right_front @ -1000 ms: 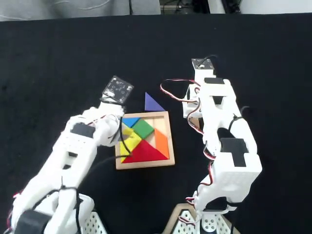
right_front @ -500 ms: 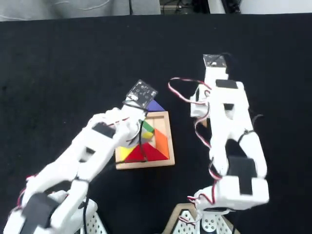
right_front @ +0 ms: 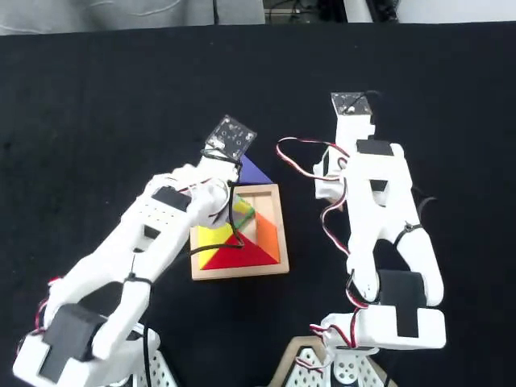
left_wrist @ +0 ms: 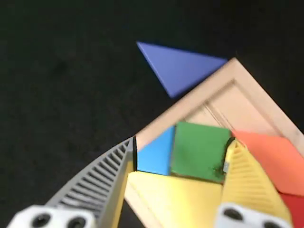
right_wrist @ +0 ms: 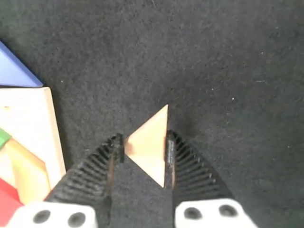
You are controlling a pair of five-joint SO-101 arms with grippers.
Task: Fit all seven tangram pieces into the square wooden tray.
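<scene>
Right wrist view showed my right gripper (right_wrist: 142, 147) clamped on the peach triangle (right_wrist: 148, 142), just off the tray's (right_wrist: 51, 128) right rim. My left gripper (left_wrist: 183, 142) hung over the tray's far left corner, jaws spread wide, straddling the blue piece (left_wrist: 154, 156) and green square (left_wrist: 199, 152). The purple triangle (left_wrist: 180, 66) lay on the tabletop just outside the far rim.

The table (right_front: 97, 97) is covered in black, felt-looking cloth. Sitting right on it: the square wooden tray (right_front: 239, 272) and a purple-blue triangle (right_front: 254, 171) just beside the tray's far edge; a small pale orange triangle (right_wrist: 149, 145) is held above the cloth in my right gripper, near the tray's right side.
</scene>
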